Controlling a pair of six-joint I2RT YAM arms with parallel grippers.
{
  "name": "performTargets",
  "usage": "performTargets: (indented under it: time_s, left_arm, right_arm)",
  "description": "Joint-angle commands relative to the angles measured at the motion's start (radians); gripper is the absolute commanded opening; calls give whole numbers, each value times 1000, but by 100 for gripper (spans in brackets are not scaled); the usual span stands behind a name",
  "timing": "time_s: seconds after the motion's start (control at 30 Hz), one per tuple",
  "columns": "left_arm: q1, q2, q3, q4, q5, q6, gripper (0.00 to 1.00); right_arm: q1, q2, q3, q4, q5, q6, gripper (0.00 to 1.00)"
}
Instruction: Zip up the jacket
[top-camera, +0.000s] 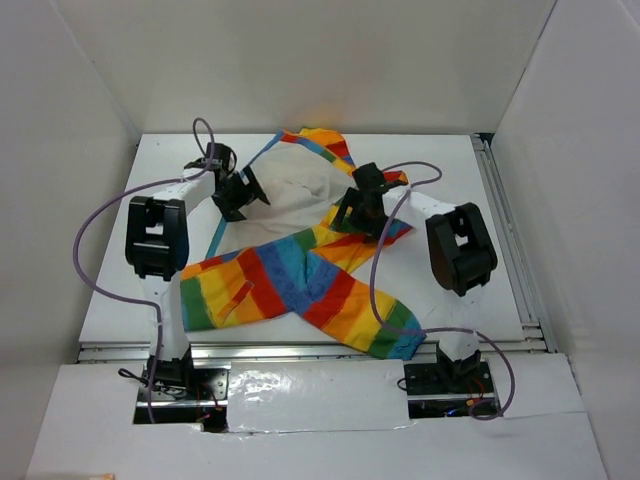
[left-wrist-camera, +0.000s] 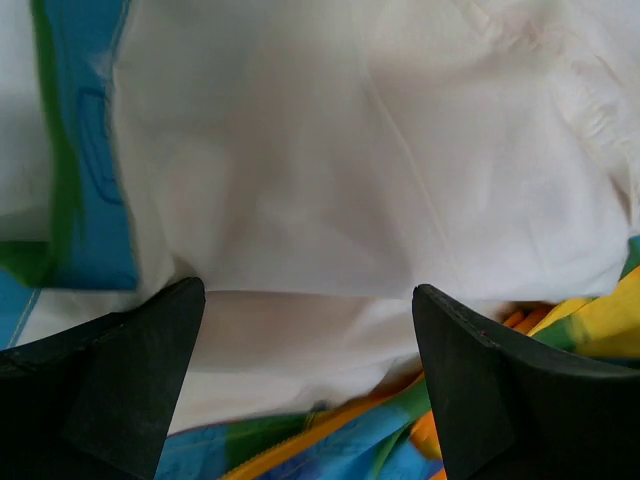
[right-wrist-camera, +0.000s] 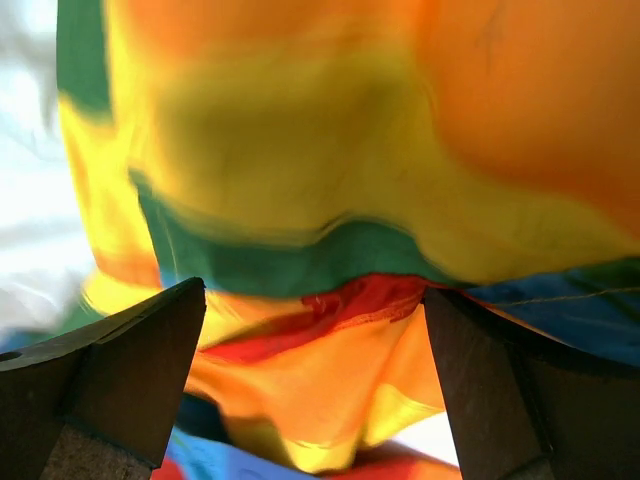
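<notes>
The rainbow-striped jacket lies crumpled and open on the white table, its white lining showing at the middle. My left gripper is open over the lining's left part. In the left wrist view the lining fills the frame, and an orange zipper tape runs along the bottom between my fingers. My right gripper is open above bunched fabric at the jacket's right side. The right wrist view shows yellow, green and red folds close between the open fingers.
The white table is enclosed by white walls on three sides. A metal rail runs along the right edge. Purple cables loop from both arms. A striped sleeve reaches toward the table's front edge.
</notes>
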Motion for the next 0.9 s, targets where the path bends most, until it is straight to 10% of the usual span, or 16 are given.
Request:
performTargets:
  time_s: [0.0,0.4,0.63,0.87]
  left_arm:
    - [-42,-23,-150,-117,-34,-16,99]
    - [-336,-320,-561,-133,-78,-126,99]
    - [-599,-481,-755,-198,-37,-325,99]
    - [-636,-582,-597,-343,-230,-407,99]
  right_arm:
    - [-75,88,70,-4,-42,-24,97]
    - [-178,589,993,-254,-212,-225,96]
    - [-178,582,1115,-99,-225,-414,100]
    - [-167,309,947,-105,-64,-498,100]
